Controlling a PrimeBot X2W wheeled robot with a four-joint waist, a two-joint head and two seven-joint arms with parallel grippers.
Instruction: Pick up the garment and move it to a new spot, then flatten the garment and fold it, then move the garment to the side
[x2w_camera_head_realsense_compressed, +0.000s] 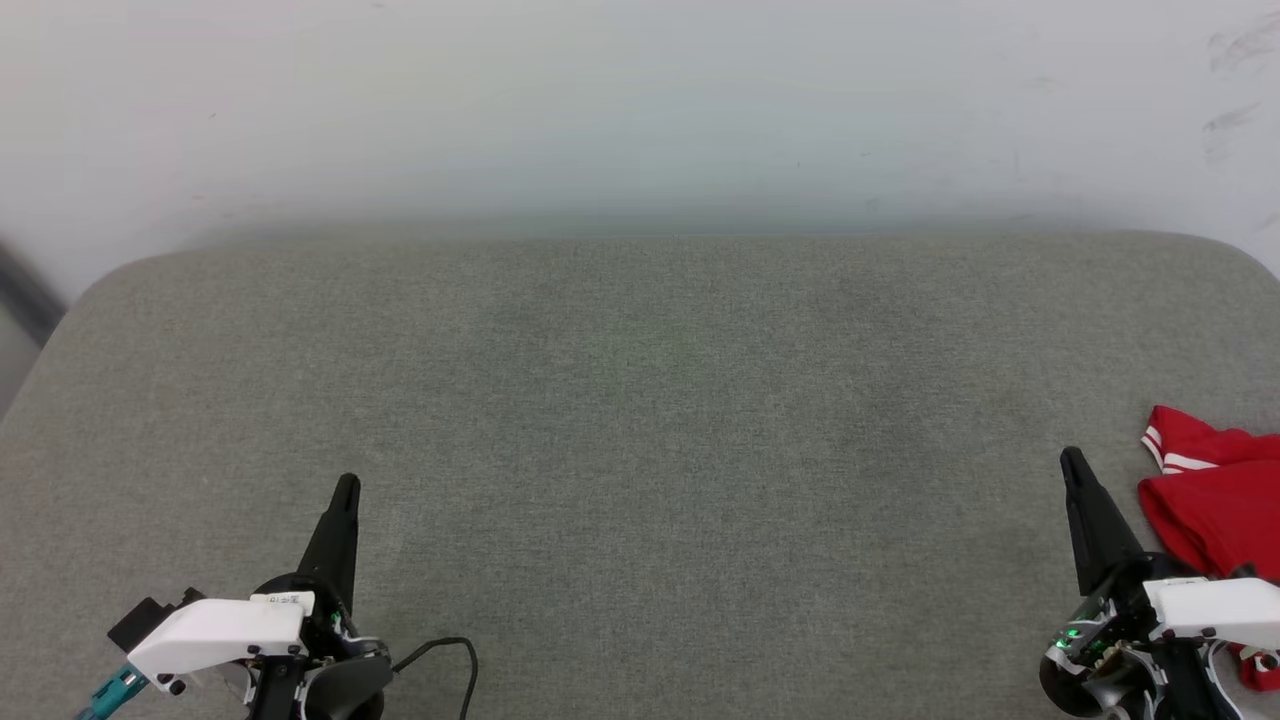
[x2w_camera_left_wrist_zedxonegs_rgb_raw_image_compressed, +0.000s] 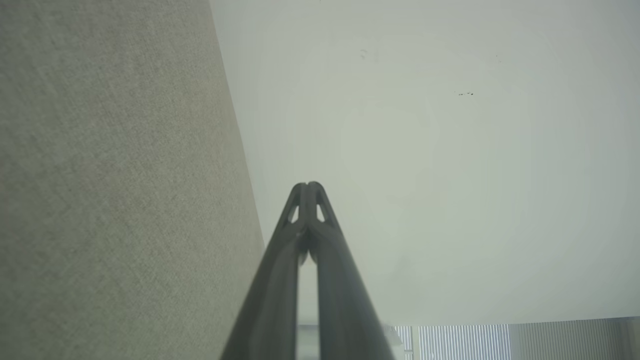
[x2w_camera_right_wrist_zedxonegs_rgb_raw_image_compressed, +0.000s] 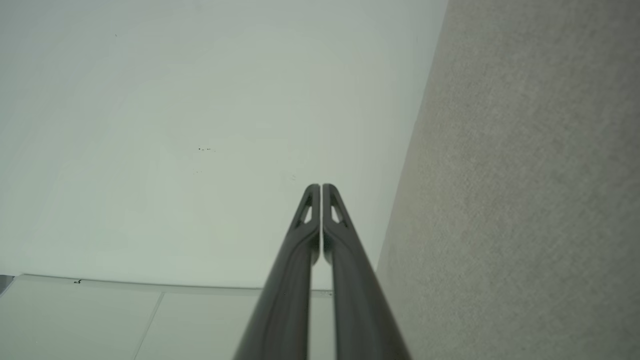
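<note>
One garment (x2w_camera_head_realsense_compressed: 1215, 505), red cloth, white-striped trim, crumpled at the right edge of the grey woven-fabric, round-cornered bench (x2w_camera_head_realsense_compressed: 640, 420), beside the right gripper (x2w_camera_head_realsense_compressed: 1072, 460). The left gripper (x2w_camera_head_realsense_compressed: 347, 487) and right alike: tapered dark fingers pressed together, empty.

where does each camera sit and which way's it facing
Head view: on the head, facing forward and down at the grey padded surface and red jersey; left gripper, right gripper low.
Left wrist view: on that wrist, along its shut fingers at the white wall.
Right wrist view: likewise, along its own shut fingers.
Both wrist views share wall and padded surface.
</note>
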